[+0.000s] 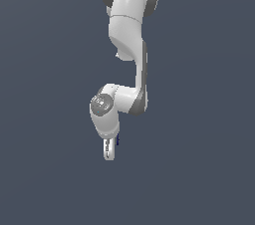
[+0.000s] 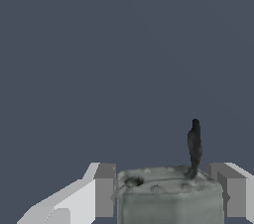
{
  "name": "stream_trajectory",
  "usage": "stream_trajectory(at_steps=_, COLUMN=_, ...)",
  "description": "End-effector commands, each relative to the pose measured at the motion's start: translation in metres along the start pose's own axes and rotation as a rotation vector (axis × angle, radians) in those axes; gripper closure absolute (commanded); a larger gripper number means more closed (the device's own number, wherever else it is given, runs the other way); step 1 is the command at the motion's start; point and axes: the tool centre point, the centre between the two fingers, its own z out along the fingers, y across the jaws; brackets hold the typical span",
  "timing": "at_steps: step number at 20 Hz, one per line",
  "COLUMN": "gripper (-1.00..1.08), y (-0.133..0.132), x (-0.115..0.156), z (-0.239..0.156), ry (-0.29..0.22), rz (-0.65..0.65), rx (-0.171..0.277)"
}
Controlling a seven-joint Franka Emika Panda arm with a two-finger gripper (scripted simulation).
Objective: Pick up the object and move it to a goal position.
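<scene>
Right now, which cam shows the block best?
Wrist view. The grey-green block fills the space between the gripper fingers, its thin dark stub sticking up. In the exterior view the fingers hide it almost fully; only a dark blue sliver shows beside the gripper.

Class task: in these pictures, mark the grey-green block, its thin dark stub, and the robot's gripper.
grey-green block (image 2: 168,196): wrist view, front face.
thin dark stub (image 2: 194,146): wrist view, mid-shaft.
gripper (image 2: 166,191): wrist view, midway between the fingertips, which flank the block.

Glossy white plastic-looking arm (image 1: 130,25), matt grey fingers (image 2: 104,191), rough mottled grey-green block (image 2: 170,198)
</scene>
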Motion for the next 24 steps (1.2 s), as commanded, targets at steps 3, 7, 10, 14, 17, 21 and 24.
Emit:
stream_trajectory(at_steps=3, gripper=1.08, y=0.01, x=-0.003, z=-0.001, ry=0.0, rz=0.0, rx=0.001)
stream_trajectory(at_steps=7, gripper=1.08, y=0.025, x=-0.006, z=-0.002, ry=0.0, rz=0.0, rx=0.001)
stream_trajectory(at_steps=10, gripper=1.08, y=0.039, x=-0.009, z=-0.003, ry=0.0, rz=0.0, rx=0.001)
stream_trajectory(at_steps=14, gripper=1.08, y=0.061, x=-0.014, z=-0.004, ry=0.0, rz=-0.001, rx=0.0)
stream_trajectory(at_steps=17, gripper=1.08, y=0.079, x=-0.018, z=-0.005, ry=0.0, rz=-0.001, rx=0.0)
stream_trajectory(at_steps=21, gripper=1.08, y=0.104, x=-0.024, z=-0.006, ry=0.0, rz=-0.001, rx=0.0)
stream_trajectory(at_steps=24, gripper=1.08, y=0.124, x=-0.029, z=-0.008, ry=0.001, rz=-0.001, rx=0.0)
